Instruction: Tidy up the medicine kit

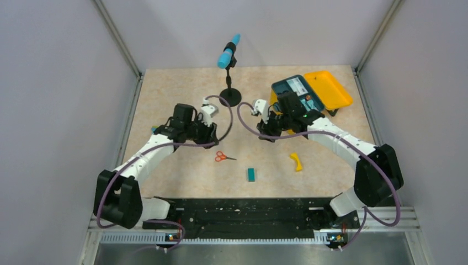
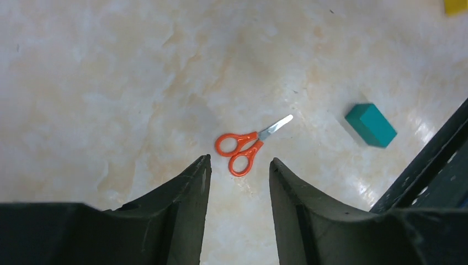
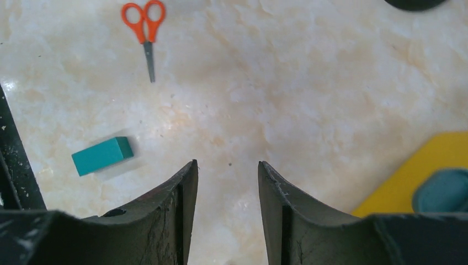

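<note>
The medicine kit (image 1: 331,91) stands open at the back right, its yellow lid laid back and its dark teal insert tray (image 1: 294,88) showing. A yellow corner of the kit (image 3: 419,176) shows in the right wrist view. Orange scissors (image 1: 223,157), a teal block (image 1: 251,174) and a small yellow curved piece (image 1: 297,161) lie on the table. My left gripper (image 1: 206,132) is open and empty above the table, the scissors (image 2: 248,146) just ahead of it (image 2: 240,160). My right gripper (image 1: 267,131) is open and empty beside the kit's near left corner, over bare table (image 3: 227,163).
A blue microphone (image 1: 229,51) on a black stand with a round base (image 1: 230,97) stands at the back middle. A black rail (image 1: 243,212) runs along the near edge. Grey walls close in both sides. The teal block shows in the left wrist view (image 2: 371,125) and the right wrist view (image 3: 102,155).
</note>
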You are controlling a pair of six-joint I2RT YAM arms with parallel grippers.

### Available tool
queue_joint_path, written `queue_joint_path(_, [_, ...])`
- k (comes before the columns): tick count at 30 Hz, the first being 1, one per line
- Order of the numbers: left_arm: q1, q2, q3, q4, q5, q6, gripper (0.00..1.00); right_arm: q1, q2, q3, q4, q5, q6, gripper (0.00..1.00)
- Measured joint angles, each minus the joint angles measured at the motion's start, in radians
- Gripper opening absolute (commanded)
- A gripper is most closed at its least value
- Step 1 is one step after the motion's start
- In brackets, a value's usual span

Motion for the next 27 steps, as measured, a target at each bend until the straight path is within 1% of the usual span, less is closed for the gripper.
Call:
queue_joint_path(3, [0.146,0.037,-0.017,0.034,0.029,-0.206,0.49,0.063,0.031,-0.017,0.051,-0.014,-0.035,0.41])
queue_joint_path(5, [0.218,0.074,-0.031,0.045,0.031,-0.298,0.49,0.100,0.071,-0.019,0.087,-0.020,-0.053,0.39])
queue_joint_path(7, [0.263,0.113,-0.038,0.048,0.036,-0.370,0.49,0.133,0.116,-0.011,0.110,-0.026,-0.067,0.38])
queue_joint_path(11, [0.337,0.185,-0.039,0.051,0.070,-0.484,0.49,0.216,0.260,0.061,0.133,-0.027,-0.084,0.38])
queue_joint_path(16, [0.403,0.219,-0.039,0.054,0.092,-0.560,0.50,0.293,0.409,0.155,0.177,-0.016,-0.071,0.39])
queue_joint_path(19, [0.413,0.219,-0.039,0.059,0.097,-0.589,0.50,0.321,0.467,0.200,0.197,-0.006,-0.037,0.42])
queue_joint_path(27, [0.435,0.207,-0.088,0.087,0.097,-0.641,0.53,0.333,0.533,0.244,0.224,-0.010,0.003,0.44])
